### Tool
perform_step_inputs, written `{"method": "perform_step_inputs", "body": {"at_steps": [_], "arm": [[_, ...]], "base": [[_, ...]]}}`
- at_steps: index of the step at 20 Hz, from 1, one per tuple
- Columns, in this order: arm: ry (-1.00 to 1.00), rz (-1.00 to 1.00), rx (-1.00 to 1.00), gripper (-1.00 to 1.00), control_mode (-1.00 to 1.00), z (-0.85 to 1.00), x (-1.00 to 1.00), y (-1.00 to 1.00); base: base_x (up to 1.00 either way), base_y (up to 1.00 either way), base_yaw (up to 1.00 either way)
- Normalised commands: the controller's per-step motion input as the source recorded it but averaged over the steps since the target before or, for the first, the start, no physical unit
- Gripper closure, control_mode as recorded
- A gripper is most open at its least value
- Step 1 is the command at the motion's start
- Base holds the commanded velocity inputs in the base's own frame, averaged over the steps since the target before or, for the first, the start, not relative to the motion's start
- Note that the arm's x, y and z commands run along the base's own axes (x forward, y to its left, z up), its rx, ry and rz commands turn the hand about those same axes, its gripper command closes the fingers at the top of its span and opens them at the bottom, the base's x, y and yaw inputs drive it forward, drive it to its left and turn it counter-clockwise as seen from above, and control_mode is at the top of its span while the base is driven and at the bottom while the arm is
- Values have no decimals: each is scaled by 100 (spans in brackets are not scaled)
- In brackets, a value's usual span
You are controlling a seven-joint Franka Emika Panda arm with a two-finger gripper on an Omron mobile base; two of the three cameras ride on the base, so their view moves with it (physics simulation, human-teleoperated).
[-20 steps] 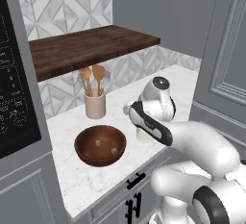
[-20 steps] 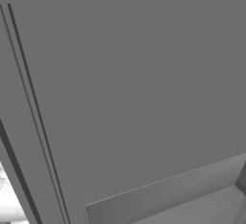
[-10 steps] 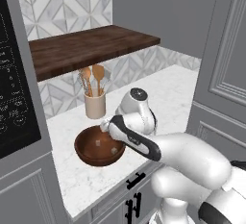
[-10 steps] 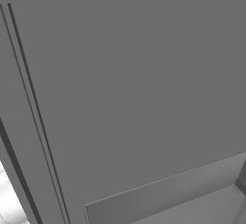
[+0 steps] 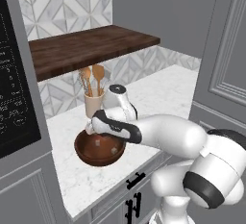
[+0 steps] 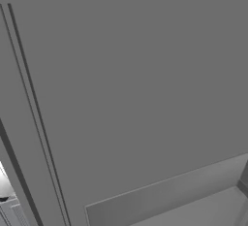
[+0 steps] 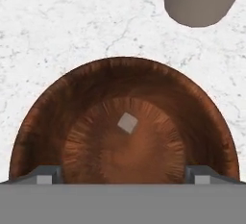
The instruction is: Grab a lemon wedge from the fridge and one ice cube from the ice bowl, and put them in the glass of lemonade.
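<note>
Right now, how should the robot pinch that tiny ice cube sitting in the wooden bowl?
Probably from straight above. The ice cube lies on the flat middle of the ice bowl, whose curved walls block any sideways approach. It sits turned like a diamond in the hand view, so the open gripper should likely twist a little, then close on two opposite flat faces, not the corners.

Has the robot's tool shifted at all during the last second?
Yes. The tool swung left along the counter, away from the grey panel, and now hangs open over the ice bowl beside the beige crock.
</note>
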Motion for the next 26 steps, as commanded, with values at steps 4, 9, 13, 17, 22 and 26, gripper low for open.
{"method": "perform_step_inputs", "body": {"at_steps": [4, 9, 13, 17, 22, 26], "arm": [[0, -7, -32, -100, -100, -57, 0, 9], [6, -1, -2, -100, -100, -16, 4, 0], [4, -2, 0, -100, -100, -53, 25, 2], [0, -3, -1, -100, -100, -47, 19, 12], [-1, -3, 0, -100, -100, -22, 19, 15], [-5, -3, 0, -100, -100, -14, 28, 7]], "base": [[0, 0, 0], [0, 0, 0], [0, 0, 0], [0, 0, 0], [0, 0, 0], [0, 0, 0]]}}
